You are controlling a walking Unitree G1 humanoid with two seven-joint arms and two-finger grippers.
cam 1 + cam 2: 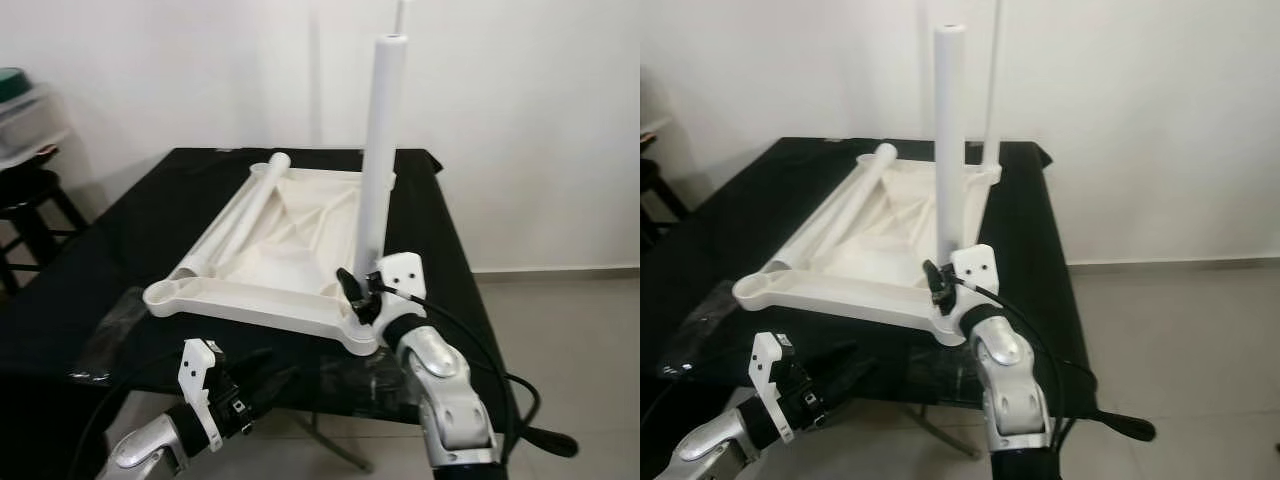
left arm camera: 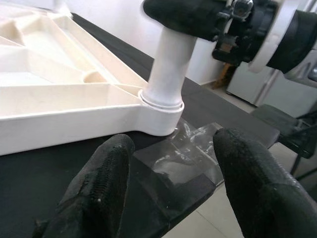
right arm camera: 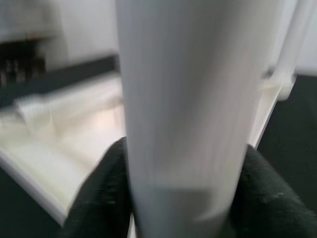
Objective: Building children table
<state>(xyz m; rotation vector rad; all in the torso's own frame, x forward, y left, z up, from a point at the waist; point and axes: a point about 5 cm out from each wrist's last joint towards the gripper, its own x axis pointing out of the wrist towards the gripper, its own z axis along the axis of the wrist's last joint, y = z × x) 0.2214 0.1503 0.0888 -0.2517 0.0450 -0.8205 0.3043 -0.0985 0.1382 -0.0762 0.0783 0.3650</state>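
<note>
The white table top (image 1: 290, 250) lies upside down on a black table (image 1: 120, 240). A white leg (image 1: 378, 150) stands upright in its near right corner socket (image 2: 161, 109). My right gripper (image 1: 358, 295) is shut on this leg low down, and its black fingers (image 3: 99, 198) press the leg (image 3: 188, 99) from both sides. A second leg (image 1: 992, 90) stands at the far right corner. A loose leg (image 1: 240, 215) lies along the top's left side. My left gripper (image 1: 262, 372) hangs open just above the table's front edge, pointing at the near right corner and touching nothing.
Clear plastic wrap (image 2: 193, 148) lies on the black table near the socket, and more wrap (image 1: 110, 330) lies at the near left. A dark stool (image 1: 25, 200) and a storage box (image 1: 20, 110) stand at the left. Grey floor runs along the right.
</note>
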